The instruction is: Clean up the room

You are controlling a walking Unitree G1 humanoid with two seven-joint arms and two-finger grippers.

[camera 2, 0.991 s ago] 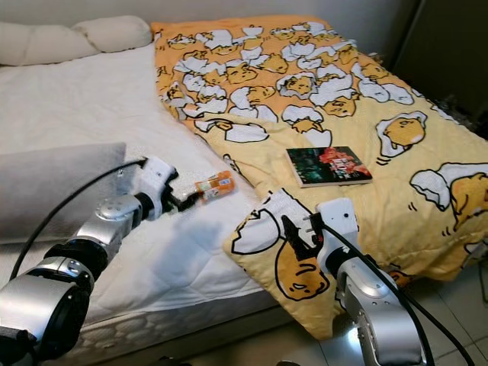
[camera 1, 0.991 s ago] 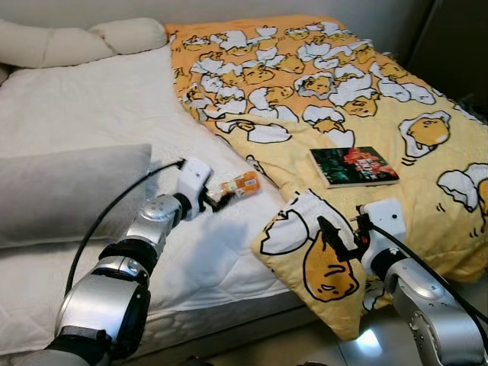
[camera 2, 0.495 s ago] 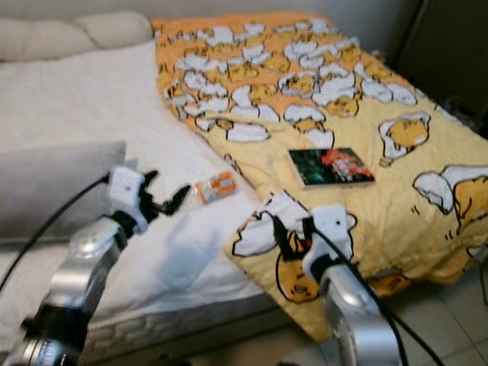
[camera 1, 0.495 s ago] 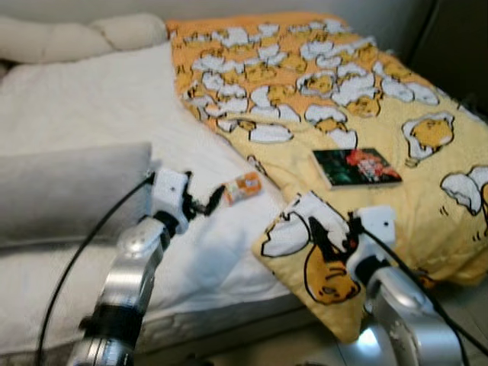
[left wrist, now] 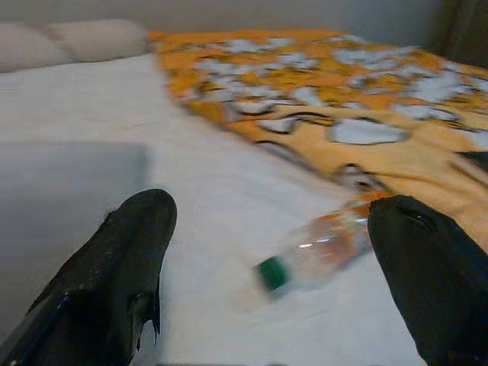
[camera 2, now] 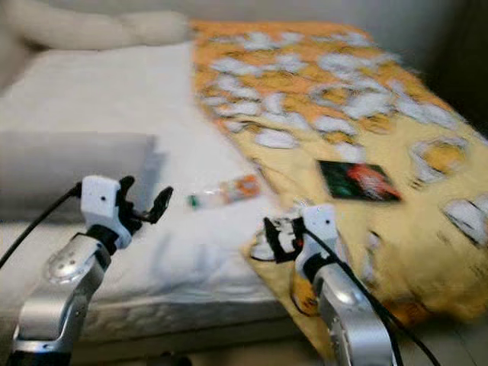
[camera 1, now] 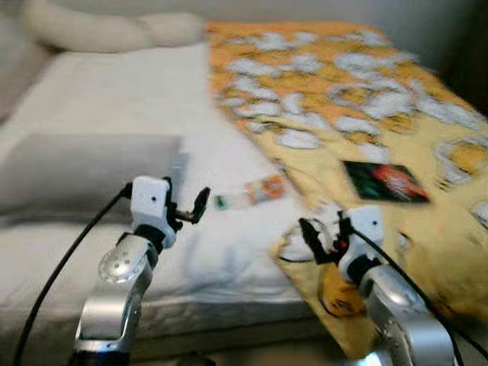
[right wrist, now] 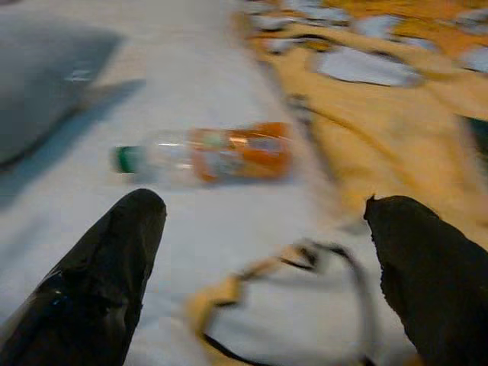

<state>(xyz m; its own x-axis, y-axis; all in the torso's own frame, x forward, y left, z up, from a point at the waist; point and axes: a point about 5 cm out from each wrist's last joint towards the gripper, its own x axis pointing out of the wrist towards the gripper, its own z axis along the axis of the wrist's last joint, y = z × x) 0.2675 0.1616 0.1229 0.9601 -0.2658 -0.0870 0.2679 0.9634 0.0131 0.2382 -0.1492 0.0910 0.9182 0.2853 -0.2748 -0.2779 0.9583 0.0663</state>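
Observation:
A clear plastic bottle (camera 1: 248, 194) with an orange label and a green cap lies on its side on the white mattress (camera 1: 114, 91), just left of the yellow blanket's (camera 1: 396, 114) edge. My left gripper (camera 1: 192, 211) is open and hovers a short way left of the cap, not touching it. In the left wrist view the bottle (left wrist: 316, 248) lies ahead between the two black fingers (left wrist: 114, 282). My right gripper (camera 1: 320, 236) is open over the blanket's folded corner, with the bottle (right wrist: 206, 156) ahead of it. A dark book (camera 1: 385, 181) rests on the blanket.
A grey pillow (camera 1: 84, 171) lies on the mattress just behind my left arm. A long cream pillow (camera 1: 114, 30) runs along the head of the bed. The bed's front edge (camera 1: 229, 335) is just below both arms. The eye views are blurred.
The head camera has swung left and blurred. My left gripper has drawn back from the bottle's end, leaving a gap. The bottle and book lie where they were.

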